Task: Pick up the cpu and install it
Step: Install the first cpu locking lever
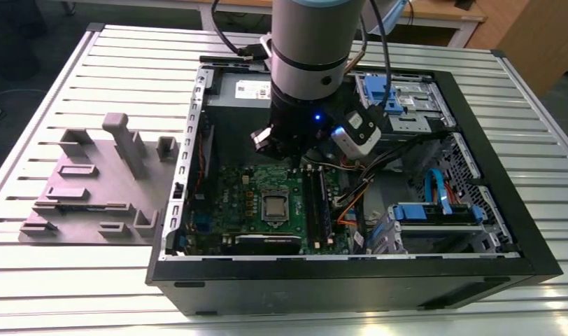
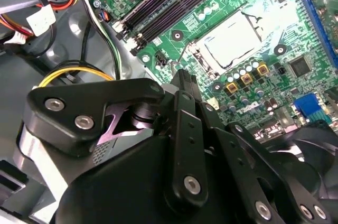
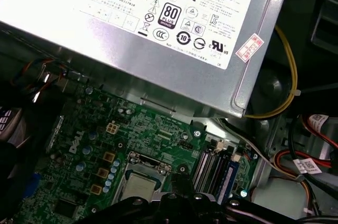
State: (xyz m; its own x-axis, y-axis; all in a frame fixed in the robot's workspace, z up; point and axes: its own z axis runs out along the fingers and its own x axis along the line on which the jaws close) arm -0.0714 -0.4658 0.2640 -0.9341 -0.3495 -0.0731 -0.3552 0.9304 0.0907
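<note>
Cpu (image 1: 275, 205) sits seated in the metal socket frame (image 1: 275, 218) near the middle of the green motherboard (image 1: 236, 187), inside the open pc case (image 1: 359, 280) lying on its side on the slatted bench (image 1: 79, 280). Same chip shows w/ a silvery top in the second wrist view (image 2: 236, 44) and in the first wrist view (image 3: 138, 186), flat in the socket, frame around it.

Arm (image 1: 308, 49) comes down into the case from above, over the motherboard's far edge, close to the power supply (image 3: 158, 34). Hand (image 2: 182, 84) hangs above the board, apart from the cpu, nothing visible between its black links; its fingers are closed.

RAM slots (image 2: 169, 2) run just beside the socket, at least one holding a module. Yellow cable (image 3: 289, 71) curves past the power supply corner. Blue drive brackets (image 1: 434, 213) sit toward the case's edge on the exterior view's right.

Grey plastic tray (image 1: 97, 182) w/ raised blocks rests on the bench outside the case, on the exterior view's left, just beside the case wall.
</note>
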